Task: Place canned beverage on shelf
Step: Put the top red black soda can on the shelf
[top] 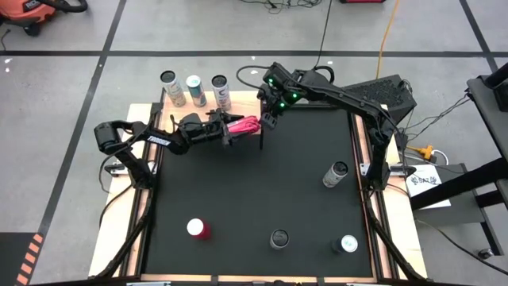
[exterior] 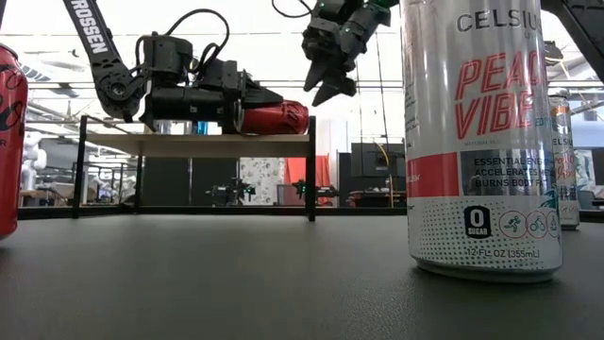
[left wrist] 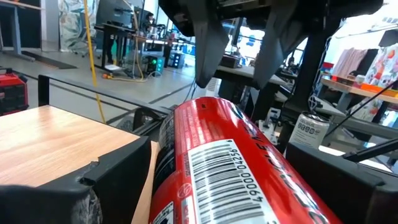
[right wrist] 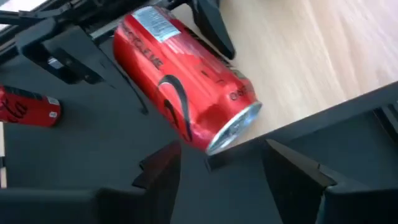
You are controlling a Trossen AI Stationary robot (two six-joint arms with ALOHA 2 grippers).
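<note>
Right up close in the low view stands a silver can on the counter. Farther back, the left pincer holds a red can on its side, just above the shelf. Beside it hangs the right pincer, spread wide.

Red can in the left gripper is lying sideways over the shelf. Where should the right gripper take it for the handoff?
Probably the free end of the red can, near the silver lid. The left gripper clamps the other end, and the can lies horizontal, level with the shelf. The right gripper, open, hangs just above that end, so come straight down with fingers straddling the round body, clear of the left fingers.
</note>
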